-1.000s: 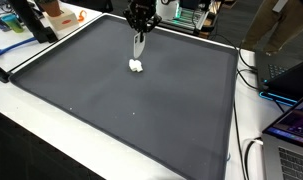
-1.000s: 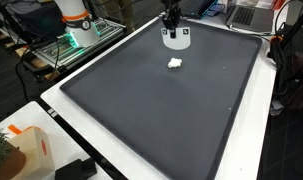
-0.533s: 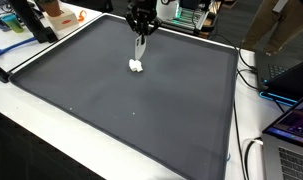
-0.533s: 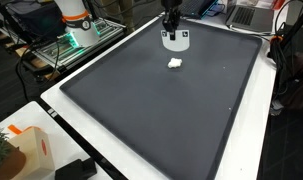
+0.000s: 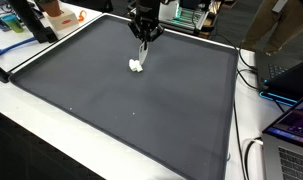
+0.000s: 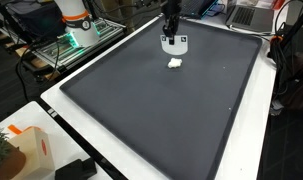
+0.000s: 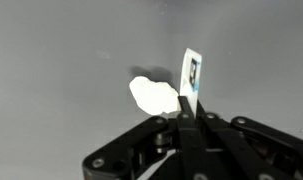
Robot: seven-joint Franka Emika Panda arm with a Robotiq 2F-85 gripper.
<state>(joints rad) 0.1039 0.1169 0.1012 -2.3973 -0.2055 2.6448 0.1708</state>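
Observation:
My gripper (image 7: 188, 110) is shut on a thin white card with a blue mark (image 7: 191, 74), pinched at its upper edge so that it hangs down from the fingers. In both exterior views the gripper (image 5: 143, 38) (image 6: 171, 34) hangs over the far part of a dark grey mat (image 5: 141, 110), with the card (image 5: 143, 50) (image 6: 173, 43) pointing down from it. A small white crumpled lump (image 5: 137, 67) (image 6: 175, 63) (image 7: 153, 95) lies on the mat just in front of the card, apart from it.
The mat (image 6: 161, 110) lies on a white table (image 6: 61, 105). An orange and white box (image 6: 26, 150) stands at one corner, a laptop (image 5: 291, 125) and cables along another side, and equipment beyond the far edge (image 5: 191, 12).
The gripper has shifted slightly sideways and turned a little with the card, which now hangs tilted. The white lump has not moved.

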